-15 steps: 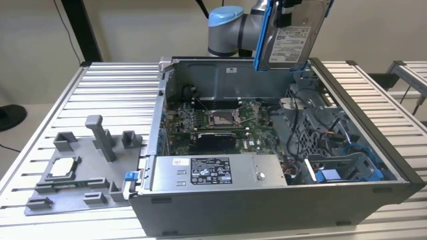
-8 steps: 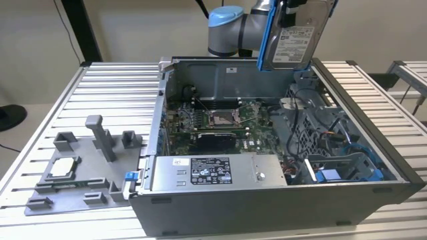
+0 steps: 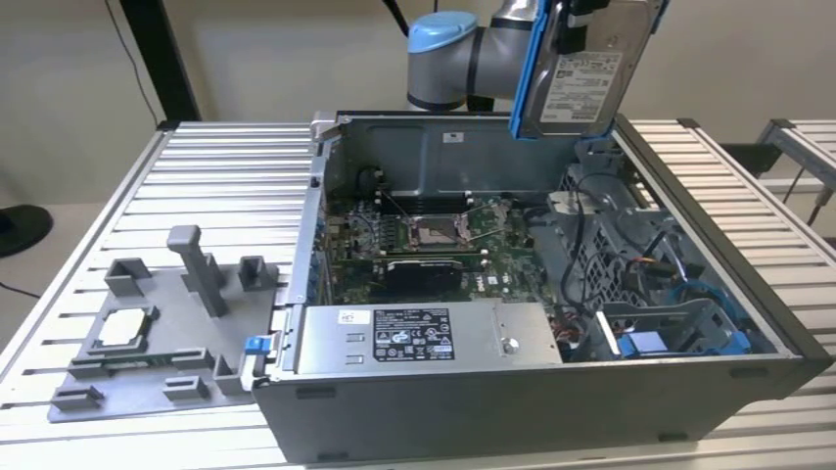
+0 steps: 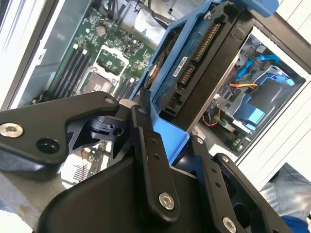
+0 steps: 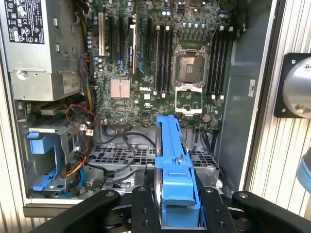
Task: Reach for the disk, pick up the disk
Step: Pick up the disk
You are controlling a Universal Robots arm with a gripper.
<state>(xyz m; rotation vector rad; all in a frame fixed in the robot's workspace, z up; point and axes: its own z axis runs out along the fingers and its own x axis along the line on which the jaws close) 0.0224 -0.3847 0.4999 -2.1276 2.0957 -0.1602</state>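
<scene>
- The bench [image 3: 196, 157], a ribbed metal surface, lies well below the end effector and carries everything else; its slats run out past the case on both sides in the exterior view.
- The open computer case [image 3: 731, 323] sits on the bench directly beneath the end effector; its motherboard [image 5: 160, 63] faces up, with the empty processor socket [image 5: 188, 65] in plain sight in the first wrist view.
- The grey power supply box [image 3: 418, 338] lies inside the case, far below and off to one side of the end effector; an empty blue drive bay [image 5: 46, 155] sits in the case's other corner.
- The grey fixture tray [image 3: 144, 343] rests on the bench beside the case, well apart from the end effector.
- The disk [image 3: 588, 73] hangs above the case, lifted clear of it and held on edge; its blue bracket [image 5: 176, 179] runs along its rim.
- The end effector [image 5: 177, 213] is clamped on the disk, black fingers [image 4: 153, 165] pressing each side of the bracket; the exact contact seems to be at the bracket's end.
</scene>
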